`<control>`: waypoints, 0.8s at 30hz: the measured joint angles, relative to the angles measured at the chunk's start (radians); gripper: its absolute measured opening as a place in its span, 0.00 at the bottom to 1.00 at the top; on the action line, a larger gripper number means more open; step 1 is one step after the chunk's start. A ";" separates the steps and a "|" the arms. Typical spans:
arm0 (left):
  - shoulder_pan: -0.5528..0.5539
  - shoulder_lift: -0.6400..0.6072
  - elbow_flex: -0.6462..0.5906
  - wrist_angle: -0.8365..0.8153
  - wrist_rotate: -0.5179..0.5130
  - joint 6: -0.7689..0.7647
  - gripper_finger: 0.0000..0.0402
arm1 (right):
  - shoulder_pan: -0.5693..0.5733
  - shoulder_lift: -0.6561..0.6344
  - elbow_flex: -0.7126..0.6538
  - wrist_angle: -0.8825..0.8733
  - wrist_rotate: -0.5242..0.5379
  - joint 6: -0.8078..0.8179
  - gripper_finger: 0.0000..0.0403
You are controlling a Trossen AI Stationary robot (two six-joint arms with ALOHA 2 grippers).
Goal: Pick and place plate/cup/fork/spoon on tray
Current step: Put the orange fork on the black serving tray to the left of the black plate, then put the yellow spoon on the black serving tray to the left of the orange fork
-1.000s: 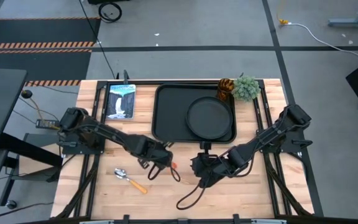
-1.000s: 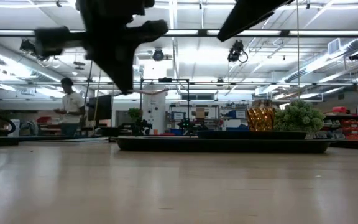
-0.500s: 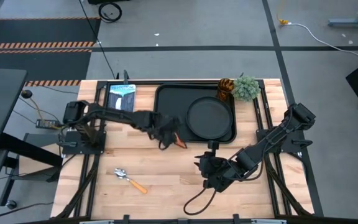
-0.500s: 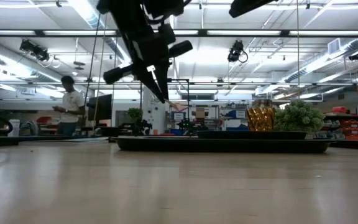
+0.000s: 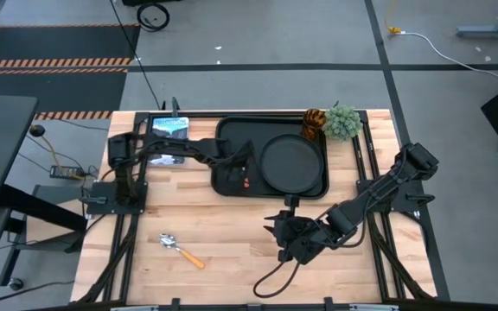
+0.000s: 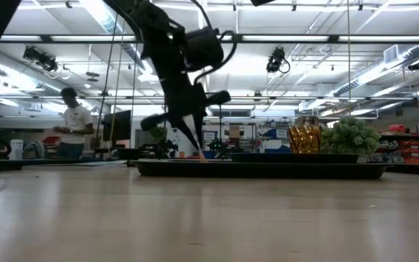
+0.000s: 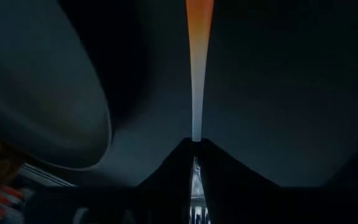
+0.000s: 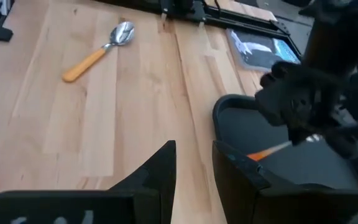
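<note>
My left gripper [image 5: 239,176] hangs over the near left part of the black tray [image 5: 228,138] and is shut on the orange-handled fork [image 5: 246,182]. The round black plate [image 5: 290,162] lies on the tray's right part. The amber cup [image 5: 315,121] stands at the tray's far right corner. The orange-handled spoon [image 5: 180,249] lies on the table near the near left. My right gripper [image 5: 277,231] is open and empty above the table, in front of the tray. My left gripper pinches the fork's silver metal end [image 7: 194,134] between its two fingers. The fingers slant down toward the tray floor. The orange handle [image 7: 199,37] sticks out beyond the fingertips, in line with them, low over the tray; whether its tip touches the tray I cannot tell.
A fuzzy green plant [image 5: 342,121] stands beside the cup. A blue-white picture panel [image 5: 169,131] lies left of the tray. A black cable [image 5: 271,281] loops on the table near the right gripper. A person stands in the room behind.
My left gripper has carried the fork from the middle of the table toward the far edge, over the tray's near left part, and has come down close to the tray floor. The fork has stayed in its hold.
</note>
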 joint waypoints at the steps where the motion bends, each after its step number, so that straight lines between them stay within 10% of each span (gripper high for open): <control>1: 0.008 0.015 0.000 0.024 0.000 0.031 0.08 | -0.002 0.000 0.000 0.000 0.000 -0.003 0.27; 24: 0.039 0.078 0.000 0.100 0.010 0.153 0.19 | -0.014 0.000 0.000 0.050 -0.003 0.044 0.27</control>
